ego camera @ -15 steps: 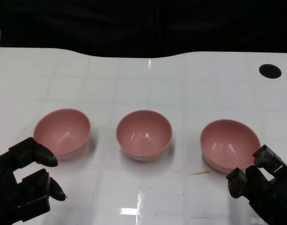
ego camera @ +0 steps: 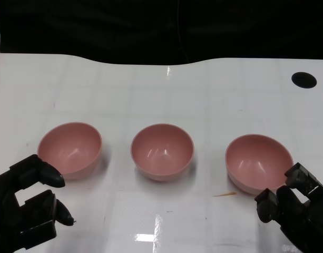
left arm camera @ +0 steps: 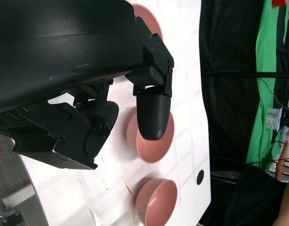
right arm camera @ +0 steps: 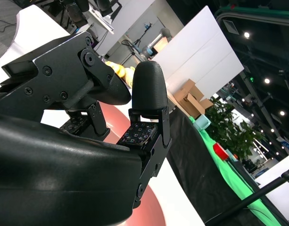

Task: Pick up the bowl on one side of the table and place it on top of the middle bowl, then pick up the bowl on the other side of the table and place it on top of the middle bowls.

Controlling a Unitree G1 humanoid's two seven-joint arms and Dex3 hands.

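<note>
From the head view I see three pink bowls standing upright in a row across the white table [ego camera: 161,89], well apart from one another: the left bowl [ego camera: 70,147], the middle bowl [ego camera: 162,150] and the right bowl [ego camera: 258,162]. None is stacked on another. My left hand [ego camera: 25,208] sits at the near edge just in front of the left bowl, fingers nearly closed, holding nothing and not touching the bowl. My right hand [ego camera: 294,206] is at the near rim of the right bowl; its fingers are apart and I see nothing gripped, though I cannot tell whether a fingertip touches the rim. A small tan sliver [ego camera: 224,194] lies on the table just before the right bowl.
</note>
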